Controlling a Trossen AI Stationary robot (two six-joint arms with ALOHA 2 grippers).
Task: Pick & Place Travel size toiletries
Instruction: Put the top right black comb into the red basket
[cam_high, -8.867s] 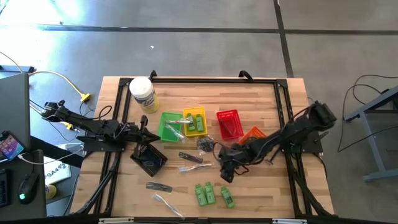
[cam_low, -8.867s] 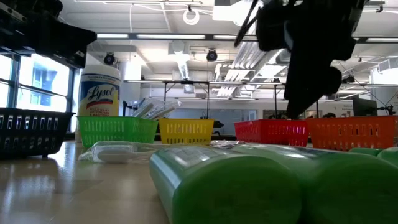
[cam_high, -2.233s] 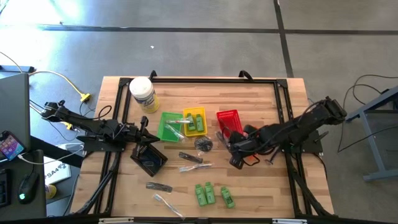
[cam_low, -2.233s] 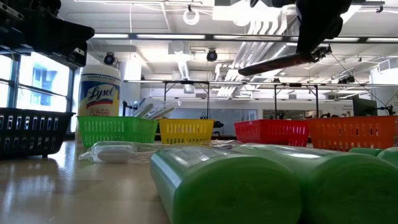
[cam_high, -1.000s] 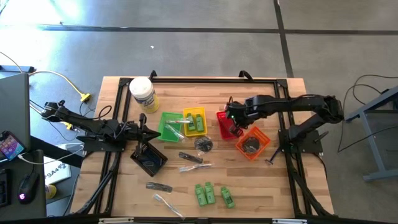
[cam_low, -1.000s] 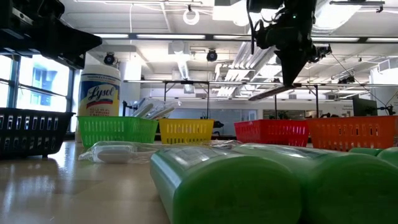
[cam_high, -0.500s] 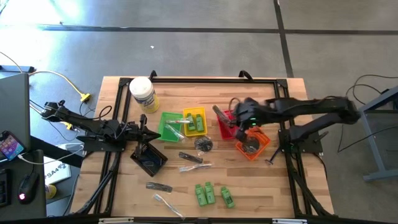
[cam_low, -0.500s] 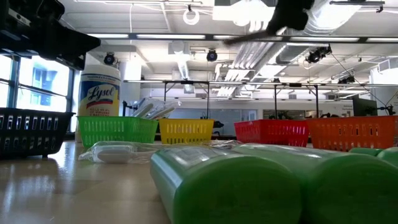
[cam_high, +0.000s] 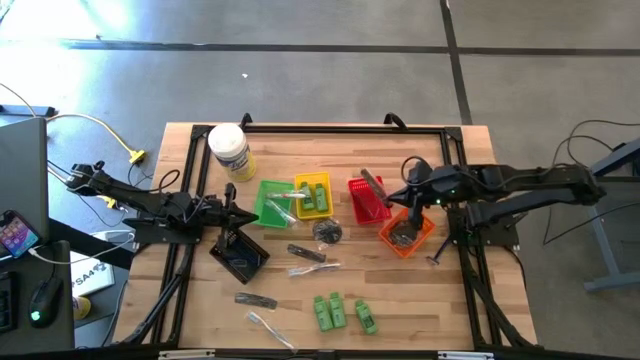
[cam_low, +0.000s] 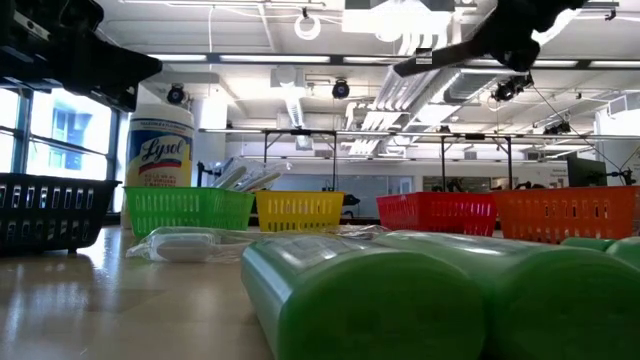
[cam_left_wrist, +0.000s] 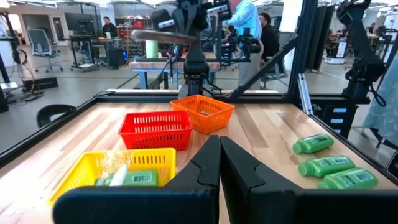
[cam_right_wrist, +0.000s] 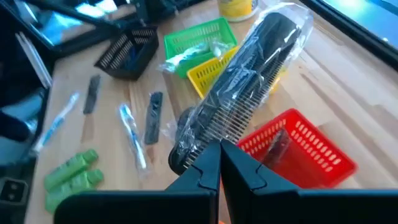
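Above the red plastic basket (cam_high: 368, 198), near the far right of the wooden table (cam_high: 290, 310), the right gripper (cam_high: 392, 193) is clamped shut on a black comb in a clear wrapper (cam_right_wrist: 244, 82), held in the air at a slant. The step in hand looks like the carry — one toiletry lifted and brought over the row of baskets, not yet set down. A dark item already lies in the red basket, and a dark round piece sits in the orange basket (cam_high: 408, 229) just beside it.

Next, by my reading, the comb needs lowering over the red basket until it is inside the walls, then the fingers parting to drop it; because the comb is long and tilted, it may catch the rim unless it is turned along the basket.

Left on the table are three bright green little bottles (cam_high: 342, 312), clear-wrapped toothbrush-like sticks (cam_high: 268, 328) and slim dark sticks (cam_high: 306, 253). The left gripper (cam_high: 238, 215) waits with its fingers together by the black basket (cam_high: 240, 254) — it holds nothing.
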